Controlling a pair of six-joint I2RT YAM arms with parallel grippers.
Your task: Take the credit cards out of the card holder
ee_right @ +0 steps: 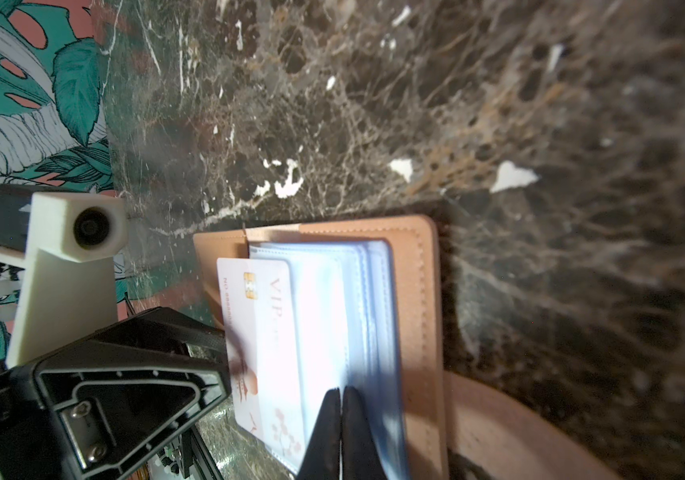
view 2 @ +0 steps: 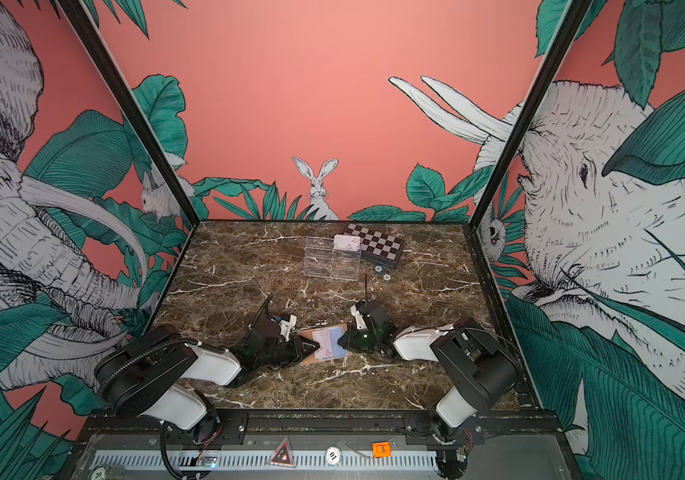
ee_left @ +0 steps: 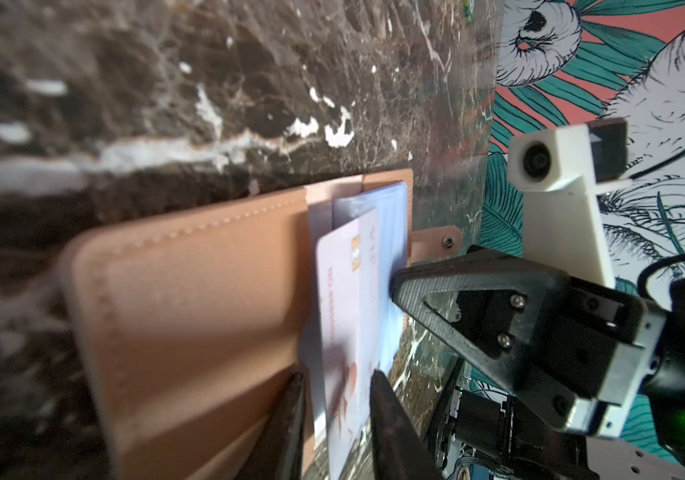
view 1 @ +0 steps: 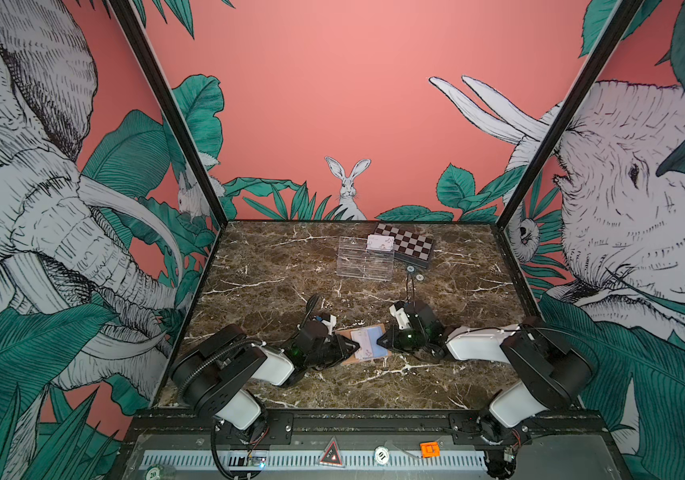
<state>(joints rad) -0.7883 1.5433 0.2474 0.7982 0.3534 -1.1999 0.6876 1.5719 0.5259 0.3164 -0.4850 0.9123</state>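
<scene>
The tan card holder (view 1: 347, 360) lies open on the marble table, pale blue sleeves (ee_right: 357, 311) facing up. A white credit card (ee_left: 345, 291) with a gold chip and pink-red marks sticks partly out of a sleeve toward the left arm. My left gripper (ee_left: 338, 374) is open, its two fingers standing apart on either side of that card's edge. My right gripper (ee_right: 341, 390) is shut, its tips pressed down on the blue sleeves on the other side. In both top views the two grippers (view 1: 355, 343) (view 1: 378, 340) face each other across the holder (view 2: 311, 360).
At the back stands a clear acrylic tray (view 1: 363, 262) with white cards (view 1: 380, 242) resting on its far corner. A checkered box (view 1: 409, 245) sits behind it, and two small round discs (view 1: 415, 274) lie beside it. The holder's strap tab (ee_left: 436, 241) points toward the right arm.
</scene>
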